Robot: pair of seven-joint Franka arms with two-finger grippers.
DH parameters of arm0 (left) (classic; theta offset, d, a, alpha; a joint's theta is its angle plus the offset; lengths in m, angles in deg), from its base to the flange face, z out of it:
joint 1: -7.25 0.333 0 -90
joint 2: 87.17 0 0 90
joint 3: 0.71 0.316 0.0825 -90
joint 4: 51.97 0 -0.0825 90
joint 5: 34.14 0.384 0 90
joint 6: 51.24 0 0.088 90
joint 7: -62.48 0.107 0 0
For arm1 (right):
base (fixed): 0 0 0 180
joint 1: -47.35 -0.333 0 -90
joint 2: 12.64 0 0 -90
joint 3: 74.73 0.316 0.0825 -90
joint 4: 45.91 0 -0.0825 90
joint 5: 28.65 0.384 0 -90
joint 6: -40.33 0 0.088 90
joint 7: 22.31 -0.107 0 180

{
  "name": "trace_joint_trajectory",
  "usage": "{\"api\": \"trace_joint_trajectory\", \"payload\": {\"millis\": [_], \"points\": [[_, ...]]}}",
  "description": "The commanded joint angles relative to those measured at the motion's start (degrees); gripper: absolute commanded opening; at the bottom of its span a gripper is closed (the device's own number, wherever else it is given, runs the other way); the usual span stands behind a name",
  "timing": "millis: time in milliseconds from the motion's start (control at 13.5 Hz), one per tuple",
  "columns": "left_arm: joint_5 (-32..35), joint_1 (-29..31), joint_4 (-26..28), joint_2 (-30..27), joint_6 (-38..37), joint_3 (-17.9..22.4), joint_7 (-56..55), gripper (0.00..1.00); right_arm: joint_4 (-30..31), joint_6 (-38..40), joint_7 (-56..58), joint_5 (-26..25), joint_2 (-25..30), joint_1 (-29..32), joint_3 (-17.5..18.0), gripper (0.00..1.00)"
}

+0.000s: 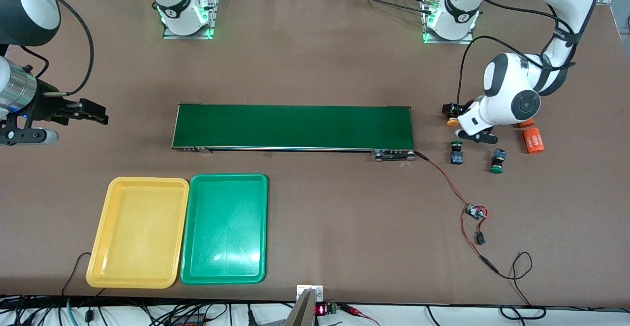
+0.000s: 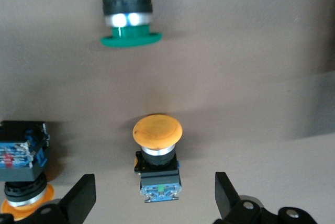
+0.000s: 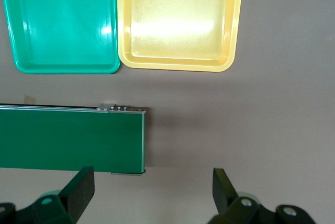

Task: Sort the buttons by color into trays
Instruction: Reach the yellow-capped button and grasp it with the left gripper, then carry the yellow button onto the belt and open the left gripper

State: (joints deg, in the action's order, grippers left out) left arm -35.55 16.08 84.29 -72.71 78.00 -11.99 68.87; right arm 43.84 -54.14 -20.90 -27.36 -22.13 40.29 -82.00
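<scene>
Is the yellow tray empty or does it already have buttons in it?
Empty. The yellow tray shows only its bare floor in the front and right wrist views, and the buttons lie near the left arm's end.

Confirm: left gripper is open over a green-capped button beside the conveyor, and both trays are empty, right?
Not quite. The left wrist view shows the open left gripper over a yellow-orange-capped button, not a green one. The rest holds: it lies beside the conveyor belt, and the yellow tray and green tray are empty.

Bright, even overhead light puts glare patches on both trays (image 1: 147, 227) and soft shadows under the buttons (image 2: 157, 132).
</scene>
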Motion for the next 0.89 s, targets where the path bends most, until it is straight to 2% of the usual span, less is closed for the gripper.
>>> {"api": "trace_joint_trajectory", "payload": {"millis": [0, 149, 223, 297, 446, 520, 594, 669, 743, 817], "points": [[-0.2, 0.7, 5.1, -2.2, 5.2, -0.6, 1.9, 1.00, -1.2, 0.9, 0.9, 0.6, -0.7, 0.1, 0.0, 1.00], [-0.2, 0.7, 6.9, -2.2, 7.1, -0.6, 1.9, 1.00, -1.2, 0.9, 0.8, 0.7, -0.9, 0.2, 0.0, 1.00], [-0.3, 0.8, 7.2, -2.2, 7.1, -0.6, 1.9, 0.96, -1.3, 0.9, 0.8, 0.7, -0.9, 0.1, 0.0, 1.00], [-0.3, 0.8, 7.4, -2.2, 7.1, -0.6, 1.8, 0.88, -1.3, 0.9, 0.8, 0.7, -0.9, 0.1, 0.0, 1.00], [-0.2, 0.8, 7.6, -2.3, 6.8, -0.7, 2.0, 0.53, -1.3, 0.9, 0.8, 0.7, -0.9, 0.0, 0.0, 1.00], [-0.2, 0.8, 7.5, -2.5, 6.8, -0.7, 2.0, 0.29, -1.3, 0.9, 0.8, 0.8, -0.9, 0.0, 0.0, 1.00], [-0.3, 0.8, 7.5, -2.9, 6.6, -0.8, 2.0, 0.16, -1.3, 0.9, 0.8, 0.8, -0.9, 0.0, 0.0, 1.00], [-0.3, 0.8, 7.3, -3.0, 6.5, -0.8, 2.1, 0.05, -1.3, 0.9, 0.8, 0.8, -0.9, 0.0, 0.0, 1.00], [-0.2, 0.7, 7.3, -3.0, 6.5, -0.8, 2.2, 0.00, -1.3, 0.9, 0.8, 0.8, -0.9, 0.0, 0.0, 1.00], [-0.1, 0.8, 7.1, -3.5, 6.5, -0.8, 2.2, 0.00, -1.3, 0.9, 0.8, 0.8, -0.9, 0.0, 0.0, 1.00]]}}
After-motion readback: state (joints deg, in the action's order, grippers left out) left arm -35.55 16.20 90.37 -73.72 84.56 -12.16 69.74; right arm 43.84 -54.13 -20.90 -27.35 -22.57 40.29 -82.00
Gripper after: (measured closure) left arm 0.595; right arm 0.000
